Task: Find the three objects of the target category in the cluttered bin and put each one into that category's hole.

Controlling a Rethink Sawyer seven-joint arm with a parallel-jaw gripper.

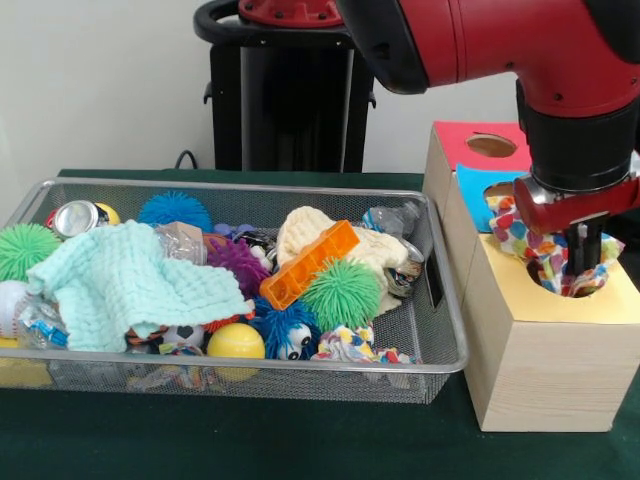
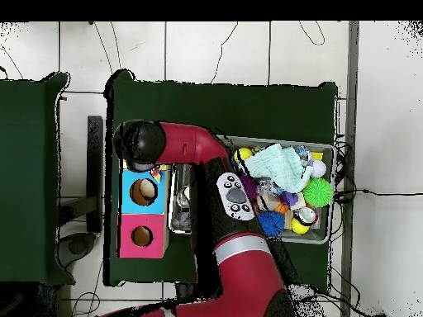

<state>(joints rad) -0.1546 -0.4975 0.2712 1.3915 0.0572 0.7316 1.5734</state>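
Observation:
My gripper [image 1: 583,262] stands over the yellow-faced box [image 1: 610,305], its fingers down in the round hole [image 1: 541,273]. It is shut on a colourful printed rag [image 1: 516,232], which bunches around the fingers and drapes over the hole's rim. A second colourful rag [image 1: 345,347] lies in the wire mesh bin [image 1: 240,186], against its front wall near the right corner. I cannot pick out a third rag. In the overhead view the arm [image 2: 190,144] hides the yellow box and the gripper; the bin [image 2: 324,149] shows at the right.
The bin holds a mint-green waffle cloth [image 1: 120,280], a cream knitted cloth [image 1: 310,228], an orange block [image 1: 310,263], spiky balls, a can and a yellow ball. Behind the yellow face lie the blue-faced hole [image 1: 497,190] and the red-faced hole [image 1: 491,146].

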